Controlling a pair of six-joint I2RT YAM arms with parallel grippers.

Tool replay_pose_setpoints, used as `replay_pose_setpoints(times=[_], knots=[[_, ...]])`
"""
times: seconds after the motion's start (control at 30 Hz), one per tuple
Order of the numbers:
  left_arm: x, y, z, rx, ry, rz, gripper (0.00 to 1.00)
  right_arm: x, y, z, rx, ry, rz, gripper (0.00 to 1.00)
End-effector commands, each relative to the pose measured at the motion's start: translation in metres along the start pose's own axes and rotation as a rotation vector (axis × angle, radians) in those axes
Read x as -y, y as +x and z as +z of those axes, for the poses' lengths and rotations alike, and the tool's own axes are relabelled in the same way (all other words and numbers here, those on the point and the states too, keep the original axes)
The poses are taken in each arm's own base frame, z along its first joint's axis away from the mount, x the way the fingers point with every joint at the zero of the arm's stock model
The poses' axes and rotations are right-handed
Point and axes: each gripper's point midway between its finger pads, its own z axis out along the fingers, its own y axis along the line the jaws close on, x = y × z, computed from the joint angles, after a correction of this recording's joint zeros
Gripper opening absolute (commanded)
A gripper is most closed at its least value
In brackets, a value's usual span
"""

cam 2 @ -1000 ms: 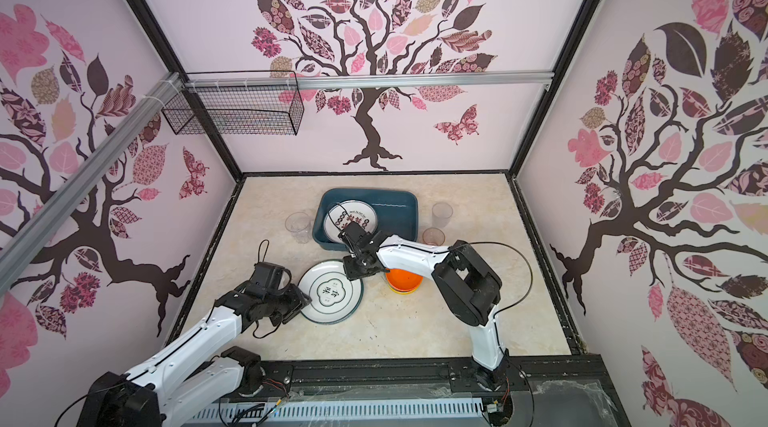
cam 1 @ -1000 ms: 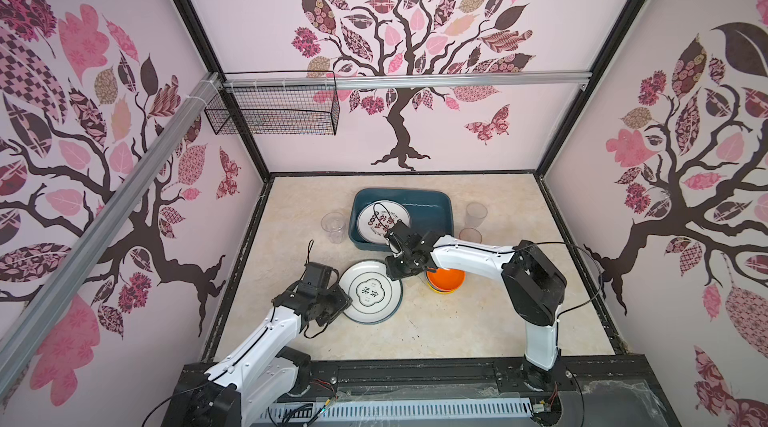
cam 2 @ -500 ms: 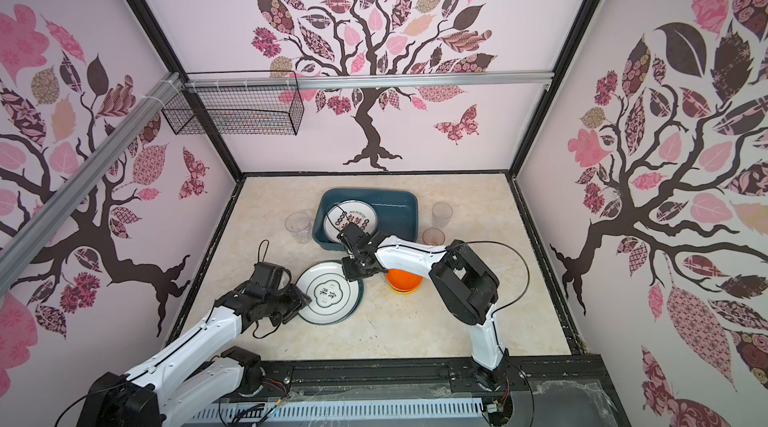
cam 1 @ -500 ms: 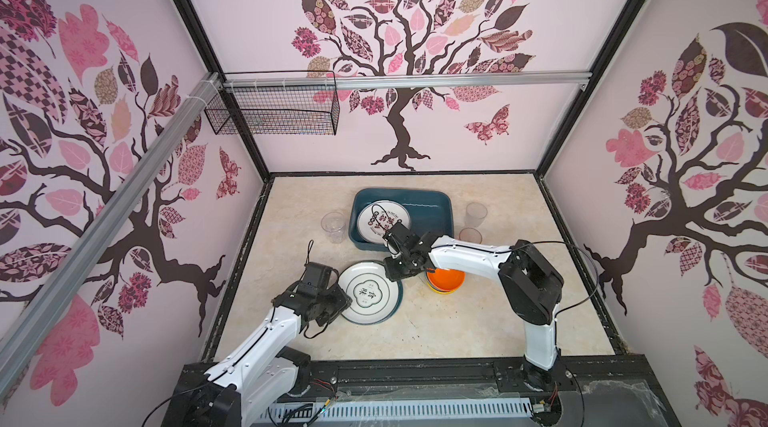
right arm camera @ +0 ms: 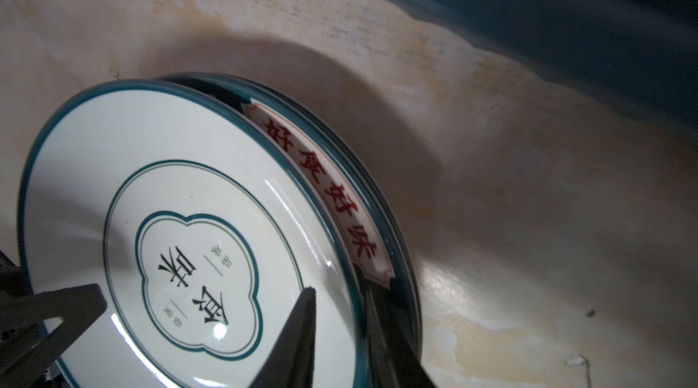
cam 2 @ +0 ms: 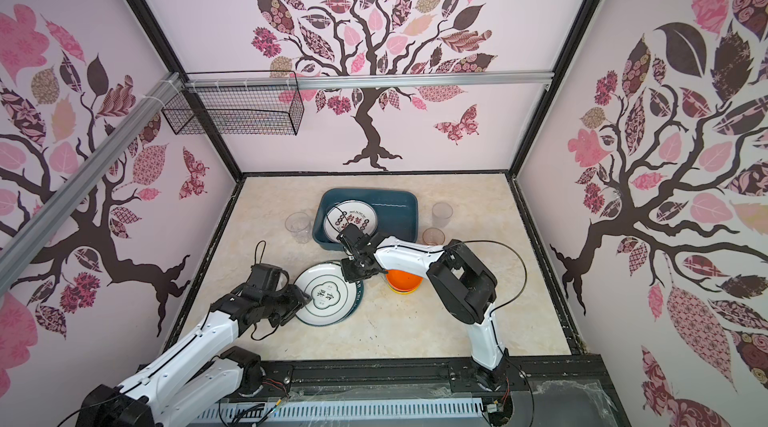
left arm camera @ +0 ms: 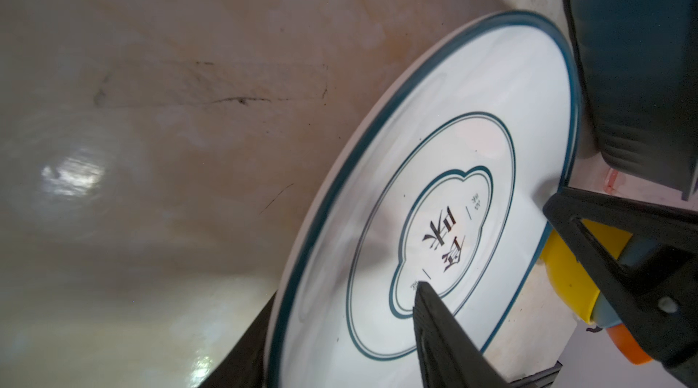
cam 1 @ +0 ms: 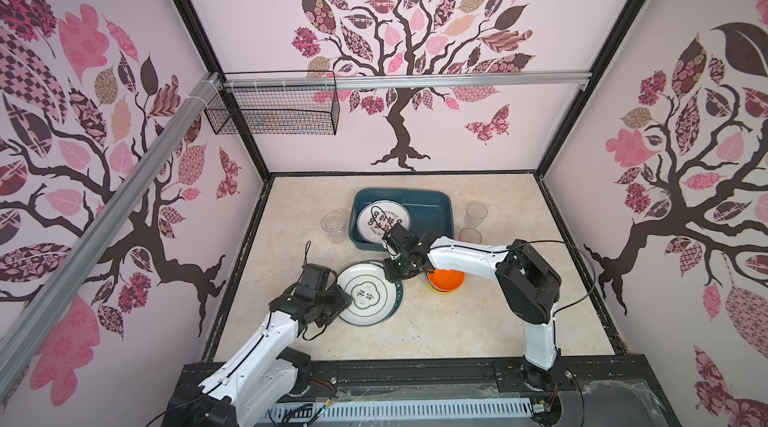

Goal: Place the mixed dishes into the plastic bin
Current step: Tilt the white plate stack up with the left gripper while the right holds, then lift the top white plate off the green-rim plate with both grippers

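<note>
Near left, the left fingers (left arm camera: 445, 337) stand spread, straddling the rim of the top plate (cam 1: 365, 294), face up on the table (cam 1: 457, 329), overlapping a lower plate (right arm camera: 340, 201). The right fingers (right arm camera: 294, 341) are closing on its far-right rim. Beyond, the plastic bin (cam 1: 430, 217), long axis left-right, holds another plate (cam 1: 383, 219).

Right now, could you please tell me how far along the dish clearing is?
Done: one plate lies in the bin. Under way: the right pincer is closing on the top plate of the table stack; the left pincer stands open astride its rim. Left: that stack, the bowls and three cups.
</note>
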Motion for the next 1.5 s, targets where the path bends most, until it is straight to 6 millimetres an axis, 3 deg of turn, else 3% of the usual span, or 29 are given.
replay_pose_setpoints(times=[0.0, 0.27, 0.7, 1.17, 1.47], knots=[[-0.014, 0.007, 0.0, -0.008, -0.035, -0.012, 0.55, -0.003, 0.011, 0.016, -0.042, -0.018, 0.002, 0.24], [-0.022, 0.009, -0.009, 0.005, -0.065, -0.032, 0.54, -0.005, 0.016, 0.021, -0.054, -0.037, 0.008, 0.18], [-0.022, 0.011, -0.021, 0.017, -0.063, -0.05, 0.43, -0.008, 0.02, 0.028, -0.074, -0.067, 0.011, 0.13], [-0.015, 0.01, -0.033, 0.038, -0.032, -0.051, 0.21, -0.009, 0.025, 0.032, -0.085, -0.071, 0.007, 0.12], [-0.004, 0.005, -0.047, 0.067, 0.004, -0.049, 0.04, -0.013, 0.015, 0.018, -0.05, -0.07, -0.006, 0.16]])
